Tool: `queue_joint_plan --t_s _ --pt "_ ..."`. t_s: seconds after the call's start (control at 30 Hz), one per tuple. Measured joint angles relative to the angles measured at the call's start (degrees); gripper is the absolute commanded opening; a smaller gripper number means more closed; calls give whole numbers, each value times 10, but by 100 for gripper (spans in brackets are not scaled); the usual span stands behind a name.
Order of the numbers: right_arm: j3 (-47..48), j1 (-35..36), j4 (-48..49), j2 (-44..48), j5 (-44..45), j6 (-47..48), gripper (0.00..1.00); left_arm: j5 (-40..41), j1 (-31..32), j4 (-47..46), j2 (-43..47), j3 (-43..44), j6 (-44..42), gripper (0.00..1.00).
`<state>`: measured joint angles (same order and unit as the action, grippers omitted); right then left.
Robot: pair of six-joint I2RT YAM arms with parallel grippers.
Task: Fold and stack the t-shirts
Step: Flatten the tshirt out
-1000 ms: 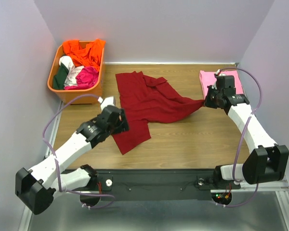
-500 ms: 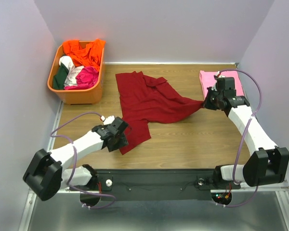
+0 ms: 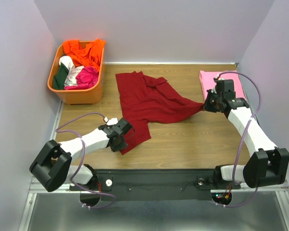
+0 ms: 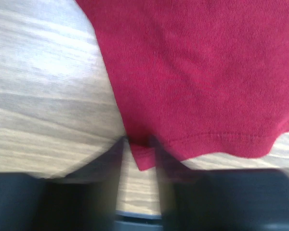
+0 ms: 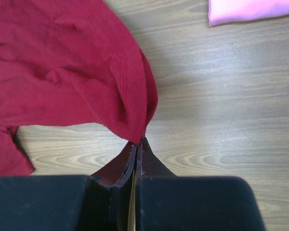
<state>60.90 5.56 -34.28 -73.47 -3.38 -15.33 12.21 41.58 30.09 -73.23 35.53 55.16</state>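
T-shirt in dark red (image 3: 149,101) lying rumpled across the middle of the bench (image 3: 192,139), with an arm at each end.
The right fingers (image 5: 136,153) are clamping shut on its right hem edge, holding a point of cloth drawn out toward the folded pink t-shirt (image 3: 207,79) at the far right. The left fingers (image 3: 123,139) are sitting slightly apart astride the near-left hem corner, not closed on it. An orange basket (image 3: 79,95) of clothes is standing at the far left.
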Motion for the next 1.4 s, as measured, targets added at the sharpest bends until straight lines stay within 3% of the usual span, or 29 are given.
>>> queue_joint_plan --t_s 0.07,0.1,0.57,0.73,1.03,1.17,1.4 --pt "0 0 0 0 0 -1 1 3 0 0 -7 3 -5 3" --pt "0 0 0 0 1 -2 1 2 0 -2 -11 7 -9 0" --pt "0 0 0 0 6 -15 1 35 5 32 23 14 -2 0" --pt "7 0 -2 0 19 -16 1 83 -15 102 42 138 -23 0" --pt "119 -16 -21 -1 80 -11 1 179 -196 139 85 464 -158 0" --pt "168 -34 -39 -7 88 -12 1 193 -263 135 85 558 -207 0" --pt "298 -41 -80 -29 87 -13 1 176 -285 104 66 684 -270 0"
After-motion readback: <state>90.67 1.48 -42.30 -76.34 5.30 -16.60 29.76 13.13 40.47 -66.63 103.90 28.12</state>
